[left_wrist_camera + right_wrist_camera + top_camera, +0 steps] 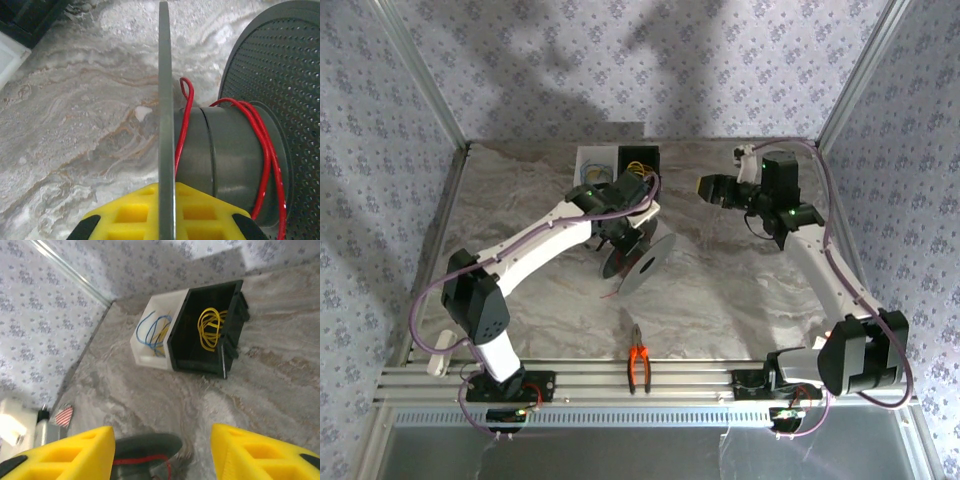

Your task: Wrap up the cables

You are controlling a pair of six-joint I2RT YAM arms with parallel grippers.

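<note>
— Where's the cable (269, 150)?

— Wound on the spool (650, 262), mid-frame in the overhead view. Red turns lie around the grey core between the two flanges. In the left wrist view, one strand with a small loop runs up just beside the near flange.

— And the left claw (166, 217)?

— Clenched on that flange's edge. Its yellow fingers (125, 215) sit at the bottom of the frame, one on each side of the thin disc. The spool is tilted over the marbled surface (740, 290); whether it touches, I can't tell.

— The right claw (162, 450)?

— Released. Its fingers (65, 455) stand wide apart at the bottom of its own view, gripping nothing. From above it hangs right of centre, well apart from the spool.

— Anything else there?

— Two bins at top centre: a white bin (145, 355) with blue wire (150, 330), touching a black bin (200, 365) that holds a yellow coil (210, 327). Pliers (639, 368) with orange handles lie at lower centre, near the rail.
</note>
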